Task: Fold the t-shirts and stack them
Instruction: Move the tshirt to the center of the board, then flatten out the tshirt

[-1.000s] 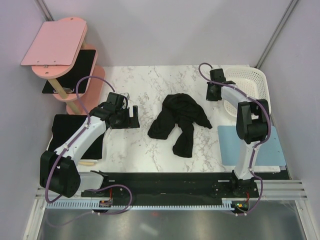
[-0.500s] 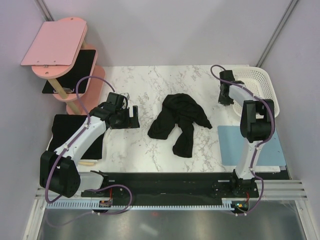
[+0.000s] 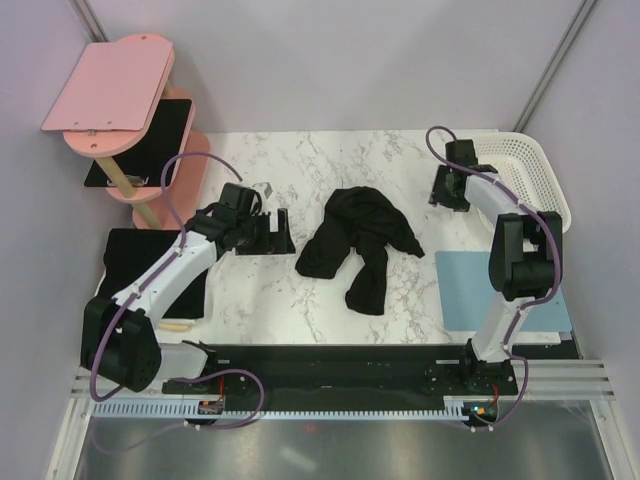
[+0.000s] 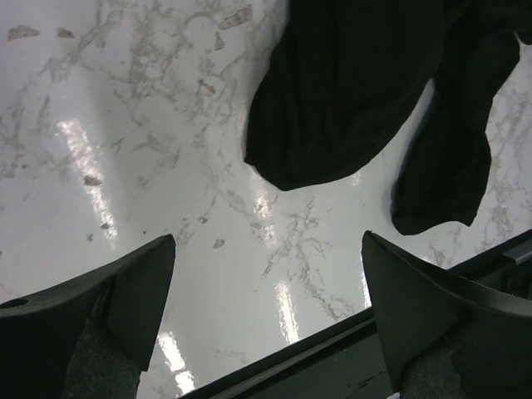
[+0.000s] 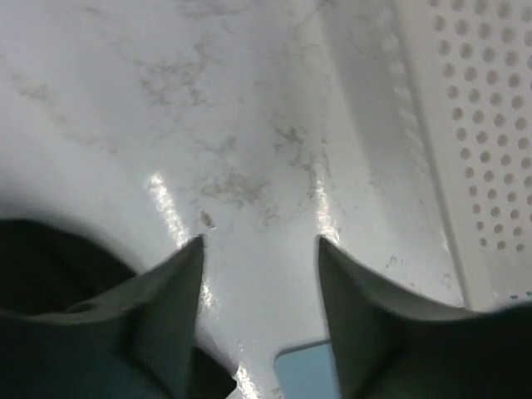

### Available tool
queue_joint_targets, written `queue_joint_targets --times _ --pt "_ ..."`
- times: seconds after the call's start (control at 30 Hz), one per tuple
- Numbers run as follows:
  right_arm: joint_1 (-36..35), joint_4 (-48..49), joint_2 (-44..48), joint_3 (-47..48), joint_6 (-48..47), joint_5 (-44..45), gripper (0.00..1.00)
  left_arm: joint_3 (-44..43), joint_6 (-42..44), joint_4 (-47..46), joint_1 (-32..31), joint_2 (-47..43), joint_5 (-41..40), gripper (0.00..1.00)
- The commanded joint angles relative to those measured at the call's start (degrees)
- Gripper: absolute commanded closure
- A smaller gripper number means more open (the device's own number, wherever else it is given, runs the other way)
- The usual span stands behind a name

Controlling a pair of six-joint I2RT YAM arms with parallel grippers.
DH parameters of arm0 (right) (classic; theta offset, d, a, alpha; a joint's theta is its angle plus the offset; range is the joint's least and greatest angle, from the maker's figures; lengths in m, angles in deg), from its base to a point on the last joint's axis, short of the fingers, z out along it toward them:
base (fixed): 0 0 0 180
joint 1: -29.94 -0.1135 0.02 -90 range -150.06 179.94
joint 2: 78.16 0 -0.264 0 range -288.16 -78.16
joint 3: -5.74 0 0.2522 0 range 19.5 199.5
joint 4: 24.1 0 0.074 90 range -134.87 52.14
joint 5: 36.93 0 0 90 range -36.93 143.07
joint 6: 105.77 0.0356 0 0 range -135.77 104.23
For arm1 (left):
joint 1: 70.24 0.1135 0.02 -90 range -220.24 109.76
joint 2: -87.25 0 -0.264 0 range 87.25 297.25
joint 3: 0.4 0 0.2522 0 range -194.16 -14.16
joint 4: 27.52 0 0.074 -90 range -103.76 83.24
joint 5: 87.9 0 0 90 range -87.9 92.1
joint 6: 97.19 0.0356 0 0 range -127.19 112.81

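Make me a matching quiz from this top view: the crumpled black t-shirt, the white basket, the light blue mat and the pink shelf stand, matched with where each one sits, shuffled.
Column one
1. crumpled black t-shirt
2. white basket
3. light blue mat
4. pink shelf stand

Column two
A. far left, in the back corner
B. middle of the table
C. far right, in the back corner
D. right side, nearer the arm bases than the basket

Pairs: 1-B, 2-C, 3-D, 4-A
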Motion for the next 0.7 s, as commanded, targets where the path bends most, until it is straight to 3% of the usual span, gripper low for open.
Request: queue_joint_targets --times 0.0,0.07,0.37,0.67 --pt "-3.9 3.8 8.7 -2.9 -0.6 -8.4 0.19 -1.1 -2.8 -7.7 -4.1 4.1 3.1 0.01" --pt "-6.1 4.2 11.0 -5.8 -0.5 -10.0 0.02 -2.8 -3.3 -7.9 -6.1 6.6 0.9 0.02" --pt "-12.2 5.4 27.7 -22.7 5.3 -20.0 0.02 -10.0 -3.4 -8.4 -9.2 21.6 -7.2 0.05" --pt "-19.7 8.0 39.6 -37.1 11.9 -22.2 0.09 -16.9 -2.7 -8.7 -12.1 31.6 -9.1 0.13"
